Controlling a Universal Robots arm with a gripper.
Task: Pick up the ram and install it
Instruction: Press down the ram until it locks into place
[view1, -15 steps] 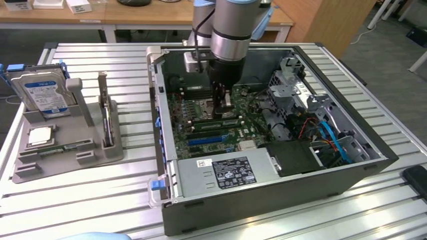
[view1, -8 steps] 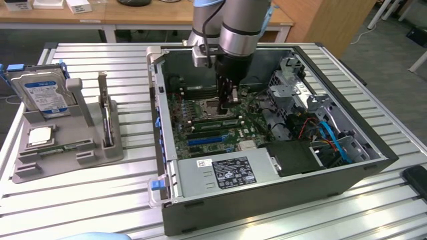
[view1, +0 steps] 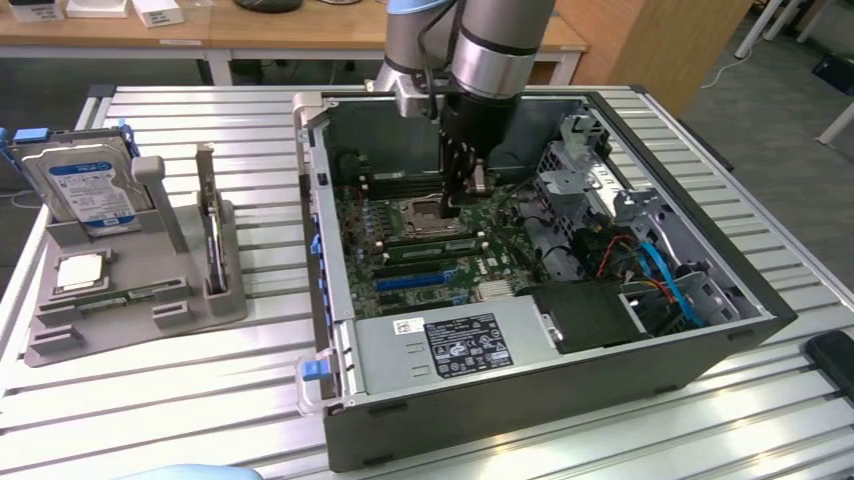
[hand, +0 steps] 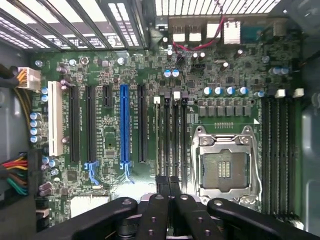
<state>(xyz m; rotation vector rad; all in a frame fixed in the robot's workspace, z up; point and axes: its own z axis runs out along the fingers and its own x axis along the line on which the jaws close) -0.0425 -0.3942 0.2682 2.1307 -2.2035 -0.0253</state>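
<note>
End effector (hand: 169, 186): we are seeing its fingers pressed together over the motherboard (hand: 150, 100), beside the processor socket (hand: 226, 167).
Ram (hand: 170, 140): we are seeing it seated upright in a slot just beside the fingertips.
Computer case (view1: 534, 400): lying open on the tabletop (view1: 174, 400).

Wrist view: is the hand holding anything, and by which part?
Nothing visibly held: the hand is shut above the motherboard, fingers pressed together, nothing between them.
</note>
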